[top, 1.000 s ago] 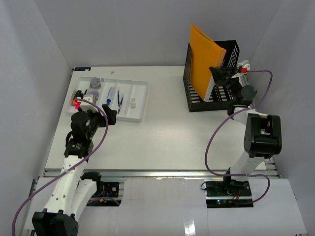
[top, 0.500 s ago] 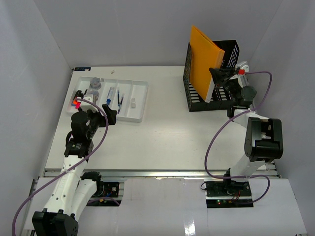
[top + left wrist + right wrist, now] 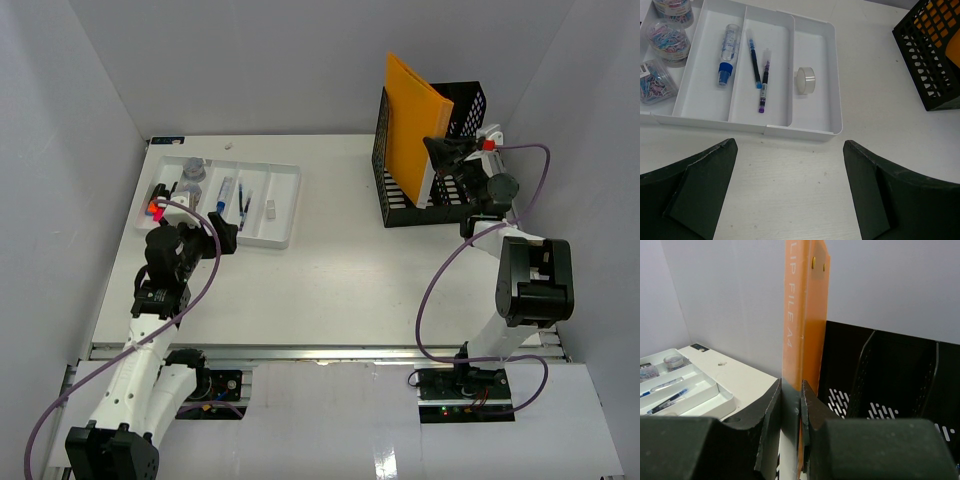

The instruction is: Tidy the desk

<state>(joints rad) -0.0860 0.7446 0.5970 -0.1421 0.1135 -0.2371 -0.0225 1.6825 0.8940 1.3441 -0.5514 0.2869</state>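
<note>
Seating the tall orange plastic clip file (image 3: 408, 115) in the black mesh file rack (image 3: 468, 108) calls for a strictly upright hold. The right end effector (image 3: 790, 390) pinches the file's edge, nearly closed, and should let go only once the file rests on the rack's floor, which is hidden here. The left end effector (image 3: 789, 145) hangs wide open and empty over the large white flat surface (image 3: 330, 270), which carries the rack at far right and the white compartmented plastic tray (image 3: 836, 90) at far left.
</note>
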